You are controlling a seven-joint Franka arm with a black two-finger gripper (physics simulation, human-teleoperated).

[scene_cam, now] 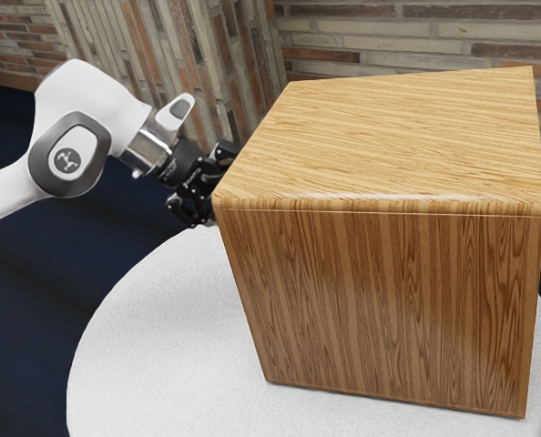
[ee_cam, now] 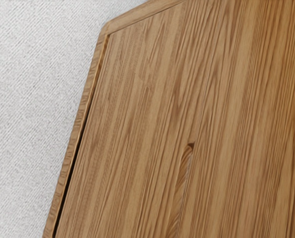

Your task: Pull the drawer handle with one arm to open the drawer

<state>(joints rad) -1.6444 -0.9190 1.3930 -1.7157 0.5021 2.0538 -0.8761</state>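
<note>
A wooden cabinet (scene_cam: 389,246) stands on a round white table (scene_cam: 161,364). Its drawer side faces the exterior view's left and is turned away from that camera. My black gripper (scene_cam: 207,187) sits close against that side, near the cabinet's upper corner, with its fingers spread and open, nothing between them. In the wrist view the drawer front (ee_cam: 137,124) lies straight ahead of my hand, with a narrow wooden handle (ee_cam: 184,191) raised from it. A thin dark seam runs between the drawer front and the frame (ee_cam: 83,119) around it.
White tabletop (ee_cam: 28,99) shows beside the cabinet's frame. Dark blue floor (scene_cam: 52,273) lies beyond the table's edge, and a brick wall (scene_cam: 207,55) stands behind. The table has bare room in front of the cabinet at the exterior view's lower left.
</note>
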